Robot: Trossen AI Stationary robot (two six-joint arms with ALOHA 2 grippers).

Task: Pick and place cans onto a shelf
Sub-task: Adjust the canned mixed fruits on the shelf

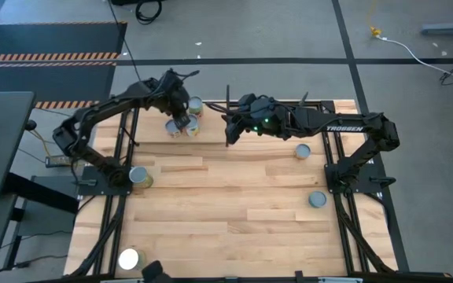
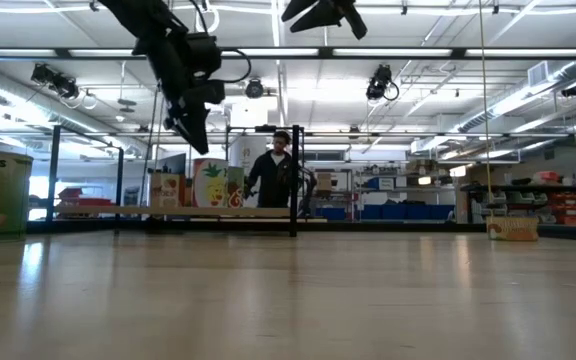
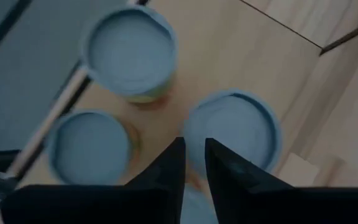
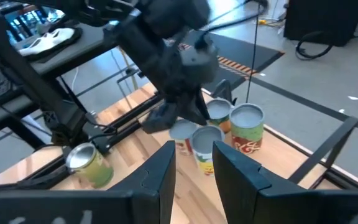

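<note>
The left tool point(image 1: 184, 119) was observed above the cluster of cans point(image 1: 184, 118) standing on the shelf point(image 1: 211, 118) at the far edge of the tabletop point(image 1: 234, 212). In the left wrist view its two fingers point(image 3: 169, 174) stood slightly parted, with a narrow gap between them and nothing gripped; four blue-grey lids point(image 3: 129, 50) were seen around the fingertips, close together. In the right wrist view the shelf cans were seen upright, one with a red-and-green label point(image 4: 247, 130) beside one with a yellow label point(image 4: 205, 149).

The right tool point(image 1: 228, 130) was held in the air near the middle of the shelf, just beside the left tool. Its fingers point(image 4: 160, 171) were parted and empty.

Four further cans remained on the tabletop: one near the left arm's base point(image 1: 139, 177), one with a white-glaring lid at the near left edge point(image 1: 129, 259), and two on the right side point(image 1: 303, 151) point(image 1: 317, 200).

A person point(image 2: 276, 180) was seen standing beyond the tabletop in the low view.
</note>
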